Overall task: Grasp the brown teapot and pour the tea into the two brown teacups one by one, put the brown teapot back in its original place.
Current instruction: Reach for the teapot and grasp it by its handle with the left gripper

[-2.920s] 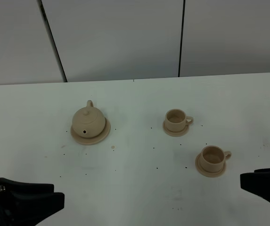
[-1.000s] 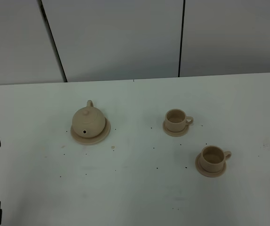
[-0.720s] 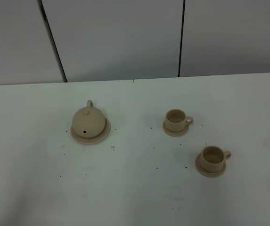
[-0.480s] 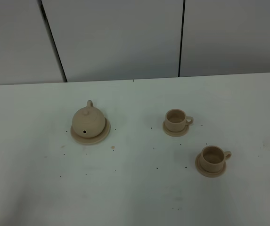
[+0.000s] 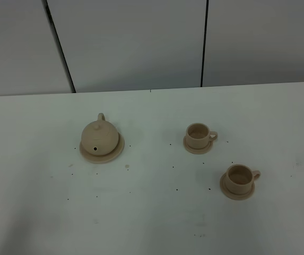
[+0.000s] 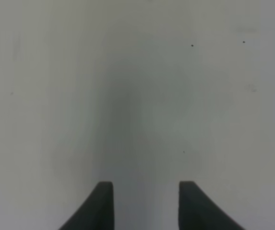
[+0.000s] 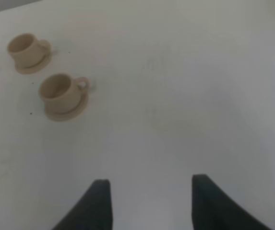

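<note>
The left gripper and right gripper have backed out of the high view, so no pouring has begun. Both are partly open and hold nothing. The round, smooth tan clay teapot sits on its wide flat saucer. It is well apart from the two small tan clay cups on the white table.

You find teapot on wide saucer, left. Right: far teacup on far saucer; before it, further right, near teacup on near saucer.

White speckled table meets pale grey wall panels.
</note>
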`<state>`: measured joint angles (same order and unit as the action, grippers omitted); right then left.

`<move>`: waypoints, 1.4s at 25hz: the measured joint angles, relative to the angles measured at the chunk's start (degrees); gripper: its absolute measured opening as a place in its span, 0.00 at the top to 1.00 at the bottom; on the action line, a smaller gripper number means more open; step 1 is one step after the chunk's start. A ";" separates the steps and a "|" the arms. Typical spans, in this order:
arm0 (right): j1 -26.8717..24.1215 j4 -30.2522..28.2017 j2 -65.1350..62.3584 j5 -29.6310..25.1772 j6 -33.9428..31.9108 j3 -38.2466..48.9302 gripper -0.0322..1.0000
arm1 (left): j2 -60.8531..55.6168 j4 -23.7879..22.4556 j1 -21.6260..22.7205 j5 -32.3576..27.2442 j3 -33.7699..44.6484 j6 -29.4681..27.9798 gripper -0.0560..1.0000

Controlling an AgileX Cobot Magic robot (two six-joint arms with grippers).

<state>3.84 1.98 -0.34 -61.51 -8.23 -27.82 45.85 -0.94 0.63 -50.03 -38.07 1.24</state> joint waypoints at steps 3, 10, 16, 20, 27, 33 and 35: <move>-1.27 0.00 0.00 0.00 -0.05 0.00 0.60 | 0.00 0.00 0.00 0.00 0.00 -0.14 0.58; -5.89 0.00 0.00 0.00 -0.05 0.00 0.60 | 0.00 -0.07 0.00 0.00 0.00 -1.24 0.58; -6.19 0.00 0.00 0.00 -0.05 0.00 0.60 | 0.00 -0.22 0.00 1.10 0.00 -1.24 0.58; -6.19 0.00 0.00 0.00 -0.06 0.00 0.60 | 0.93 -0.21 0.00 1.30 -1.90 -0.68 0.58; -6.19 0.00 0.00 0.00 -0.06 0.00 0.60 | 6.65 1.34 0.00 1.48 -9.29 1.67 0.58; -6.19 0.00 0.00 0.00 -0.11 0.00 0.60 | 14.34 8.38 0.00 3.46 -14.91 9.73 0.58; -6.19 0.00 0.00 0.00 -0.17 0.00 0.60 | 18.07 9.25 0.00 4.94 -16.90 11.21 0.58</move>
<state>-2.34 1.98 -0.34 -61.51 -8.40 -27.82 63.92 8.31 0.63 -45.09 -54.97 12.45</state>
